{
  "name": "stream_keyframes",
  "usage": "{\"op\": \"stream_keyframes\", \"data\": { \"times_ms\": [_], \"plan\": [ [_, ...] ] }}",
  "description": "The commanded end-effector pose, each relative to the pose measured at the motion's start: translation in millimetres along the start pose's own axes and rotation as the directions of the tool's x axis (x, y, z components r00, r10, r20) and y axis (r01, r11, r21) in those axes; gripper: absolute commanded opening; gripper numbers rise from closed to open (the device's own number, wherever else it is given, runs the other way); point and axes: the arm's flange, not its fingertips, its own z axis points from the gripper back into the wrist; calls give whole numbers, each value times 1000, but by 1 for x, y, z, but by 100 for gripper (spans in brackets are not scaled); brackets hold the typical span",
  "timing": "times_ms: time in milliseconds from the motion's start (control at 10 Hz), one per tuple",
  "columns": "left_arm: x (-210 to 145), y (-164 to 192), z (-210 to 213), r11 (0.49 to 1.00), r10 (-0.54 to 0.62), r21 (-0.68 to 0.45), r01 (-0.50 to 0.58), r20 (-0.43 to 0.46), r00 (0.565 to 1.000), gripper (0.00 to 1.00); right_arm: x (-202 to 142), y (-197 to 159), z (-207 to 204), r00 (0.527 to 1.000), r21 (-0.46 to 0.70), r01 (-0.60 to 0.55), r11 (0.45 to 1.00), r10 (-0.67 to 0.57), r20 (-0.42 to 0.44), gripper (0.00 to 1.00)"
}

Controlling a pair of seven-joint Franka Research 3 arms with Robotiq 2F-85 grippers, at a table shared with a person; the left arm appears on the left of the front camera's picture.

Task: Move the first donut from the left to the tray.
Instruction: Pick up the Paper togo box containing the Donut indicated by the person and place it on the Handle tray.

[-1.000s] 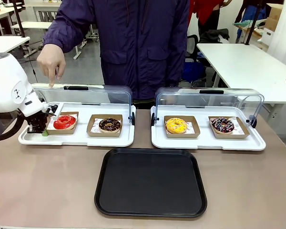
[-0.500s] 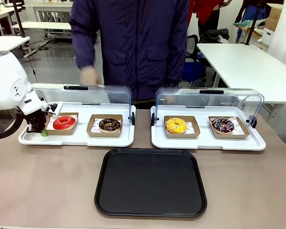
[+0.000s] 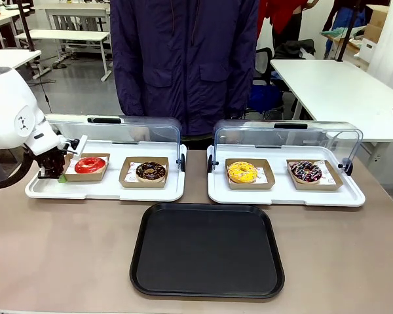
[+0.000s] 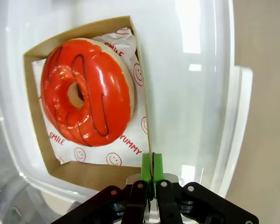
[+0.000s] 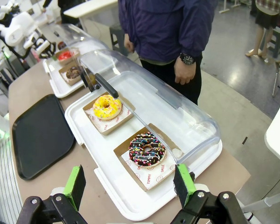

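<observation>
Red-glazed donut [image 3: 90, 165]: glossy ring with thin dark lines across the glaze, left of centre in the front view; it sits on white printed paper in a shallow brown cardboard box [image 4: 91, 171], at the left end of the left white tray [image 3: 105, 191].
Left gripper [image 4: 151, 164]: lower centre of the left wrist view, green pads pressed together on the near right edge of the cardboard box; in the front view it stands at the box's left side, far left of the frame.
Black tray [image 3: 207, 250]: large, flat, rounded corners, low rim; lower centre of the front view, on the table in front of both white trays, apart from them.
Chocolate donut [image 3: 150, 171]: in its own brown box, just right of the red one, same white tray.
Yellow-glazed donut [image 3: 242, 172]: boxed, left half of the right white tray [image 3: 285, 195].
Sprinkled chocolate donut [image 3: 306, 171]: boxed, right half of that tray.
Clear domed lids [image 3: 287, 136]: raised at the far edge of each white tray.
Right gripper [image 5: 130, 184]: bottom of the right wrist view, green pads set wide apart with nothing between them, short of the right white tray and off to its side.
Person [image 3: 183, 59]: dark blue jacket, standing at the far side, upper centre; one hand [image 5: 183, 75] hangs by the hip in the right wrist view.
</observation>
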Motion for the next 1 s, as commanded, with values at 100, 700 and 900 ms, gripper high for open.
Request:
{"op": "stream_keyframes", "data": {
  "times_ms": [100,700,900],
  "plan": [
    [23,-25,43,998,-9,56,4,73,997,2,2,2,1,1000,2,-6,1000,6,4,100],
    [109,-102,94,995,-96,26,93,126,987,2,2,2,1,1000,2,-6,1000,6,4,100],
    [138,-138,93,993,-117,34,113,133,984,2,2,2,1,1000,2,-6,1000,6,4,100]
  ]
}}
